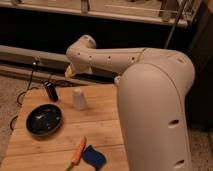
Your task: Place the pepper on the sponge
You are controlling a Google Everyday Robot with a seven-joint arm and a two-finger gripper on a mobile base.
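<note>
The orange pepper (77,151) lies on the wooden table (102,127) near its front edge, slanting up to the right. Its right side is next to the dark blue sponge (94,156), which lies flat just right of it; I cannot tell if they touch. My white arm sweeps from the big body on the right up to a joint at the back left. The gripper (71,73) seems to be the pale part tucked under that joint, high above the table's back edge and far from both the pepper and the sponge.
A round black pan (44,120) sits on the table's left side. A small white cup (79,99) stands upside down behind it, with a dark can (51,91) at the back left corner. The robot's bulky body (155,115) covers the table's right side.
</note>
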